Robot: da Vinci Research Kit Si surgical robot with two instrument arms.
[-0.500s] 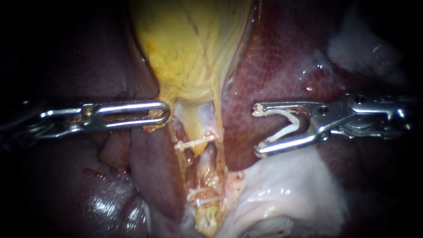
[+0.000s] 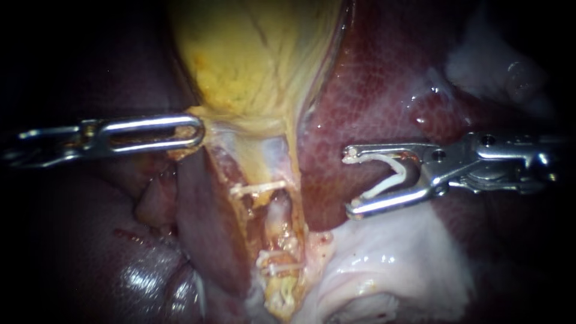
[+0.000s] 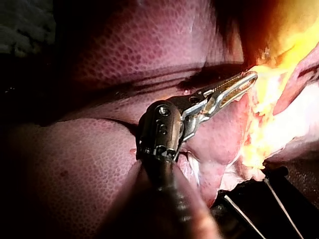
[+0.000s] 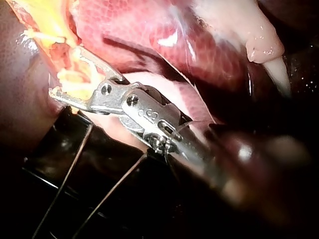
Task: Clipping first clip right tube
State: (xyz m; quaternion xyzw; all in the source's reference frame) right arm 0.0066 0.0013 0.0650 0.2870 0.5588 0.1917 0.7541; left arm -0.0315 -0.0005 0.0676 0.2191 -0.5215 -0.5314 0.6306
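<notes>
The yellow gallbladder [image 2: 252,54] narrows to a neck, from which a pale tube [image 2: 277,219] runs down between liver lobes. Three white clips lie across it, one high [image 2: 259,189] and two low [image 2: 279,265]. I cannot tell which strand is the right tube. My left instrument [image 2: 198,131] is shut on the neck's left edge, seen also in the left wrist view [image 3: 241,82]. My right instrument [image 2: 350,181] hovers over the liver, right of the tube and apart from it. Its jaws stand wide, holding an open white clip [image 2: 393,174]. The right wrist view shows that instrument [image 4: 75,74] near the yellow tissue.
Dark red liver [image 2: 384,78] surrounds the tube on both sides. Pale whitish tissue [image 2: 384,264] bulges below the right instrument. Thin dark wires [image 4: 75,169] cross a black surface under the tissue in the right wrist view.
My left instrument has drawn back leftward and slightly up, pulling the gallbladder neck and the upper clip with it. My right instrument has dipped only slightly.
</notes>
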